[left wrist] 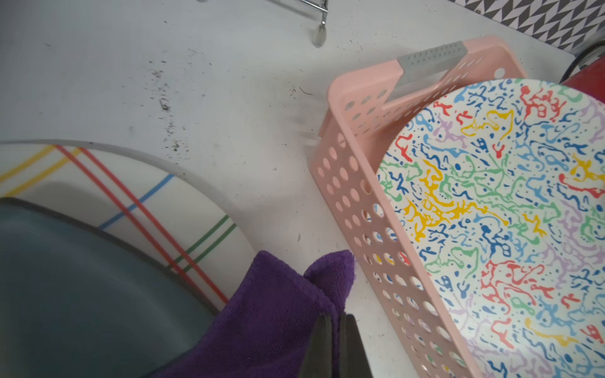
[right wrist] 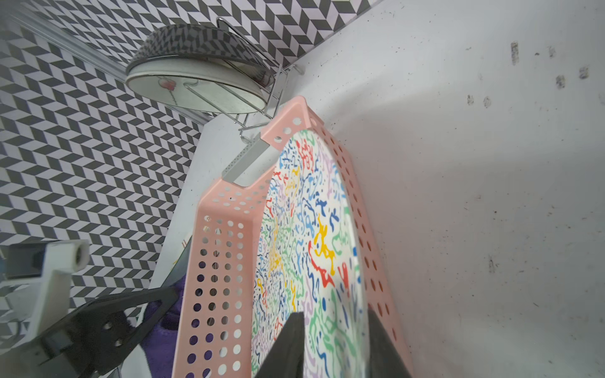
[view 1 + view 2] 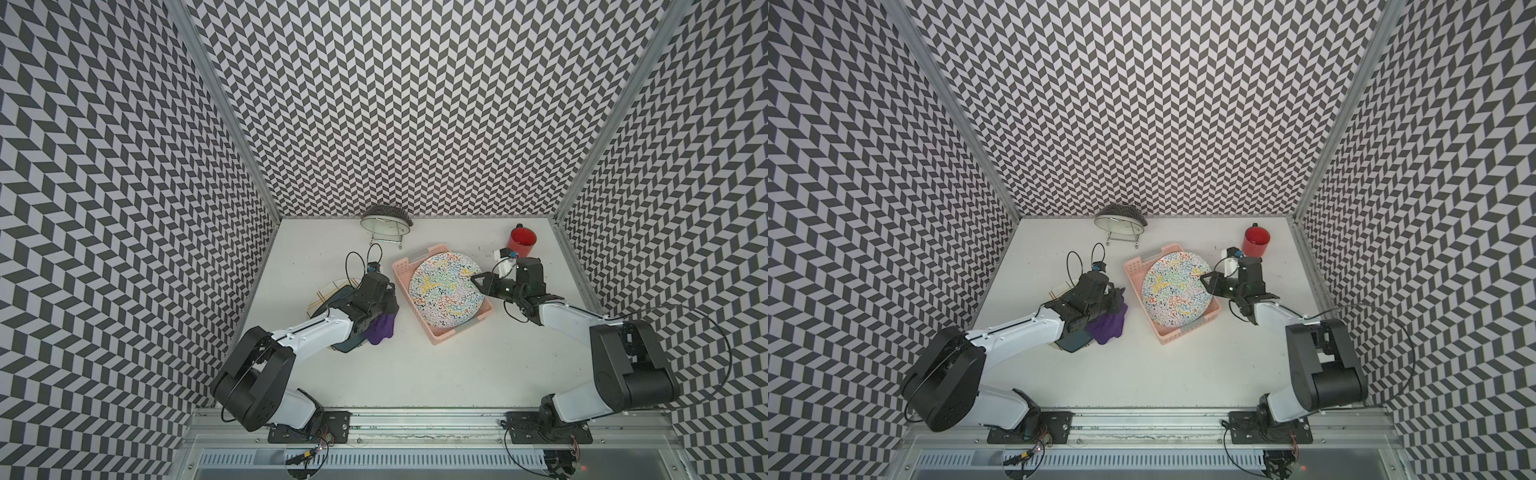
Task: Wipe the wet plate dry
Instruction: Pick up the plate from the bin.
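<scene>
the right gripper [image 2: 332, 315] straddles the rim of the squiggle-patterned plate [image 2: 314, 235], one finger on each face; whether they press it cannot be told. the plate leans inside a pink perforated basket [image 2: 222, 248] on the bench [image 2: 474, 196]. purple cloth [image 2: 168, 322] shows beyond the basket.

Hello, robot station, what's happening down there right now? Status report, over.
Left fingers shut on purple cloth. Right fingers either side of speckled plate rim, grip unconfirmed. Plate sits tilted in pink basket; basket wall close beside right fingers.
</scene>
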{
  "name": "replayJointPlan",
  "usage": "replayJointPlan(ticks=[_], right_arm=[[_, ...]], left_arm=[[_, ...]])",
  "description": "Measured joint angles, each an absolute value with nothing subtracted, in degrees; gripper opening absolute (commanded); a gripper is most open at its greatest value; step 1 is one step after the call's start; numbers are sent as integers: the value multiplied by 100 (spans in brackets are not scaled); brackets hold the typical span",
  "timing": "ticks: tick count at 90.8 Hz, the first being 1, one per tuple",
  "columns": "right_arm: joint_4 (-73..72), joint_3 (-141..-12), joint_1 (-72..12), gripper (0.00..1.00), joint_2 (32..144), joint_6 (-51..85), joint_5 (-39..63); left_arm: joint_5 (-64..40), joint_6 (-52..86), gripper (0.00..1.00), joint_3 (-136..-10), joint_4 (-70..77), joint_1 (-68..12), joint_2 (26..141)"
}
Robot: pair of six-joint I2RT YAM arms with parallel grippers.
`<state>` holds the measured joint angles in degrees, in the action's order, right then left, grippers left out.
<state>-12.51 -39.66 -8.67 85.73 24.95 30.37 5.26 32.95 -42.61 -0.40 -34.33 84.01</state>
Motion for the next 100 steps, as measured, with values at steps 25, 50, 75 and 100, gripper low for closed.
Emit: replayJointPlan(ticks=[25, 50, 75, 100], right_arm=[[-1450, -3795, -1216, 35, 7975, 2561, 3122], [-2434, -3420, -1492, 10, 8580, 3037, 3129], [-2829, -3317, -1538, 0, 8689, 3426, 3240], [-3238, -2676, -1542, 0, 7544, 4438, 3319]], left_arm=[[154, 3400, 0, -4265, 620, -3489, 8838], [56, 3459, 0, -4241, 711, -3483, 8759], [239, 3310, 0, -4362, 23, -3446, 7102], [432, 2563, 0, -7179, -541, -3892, 6790]])
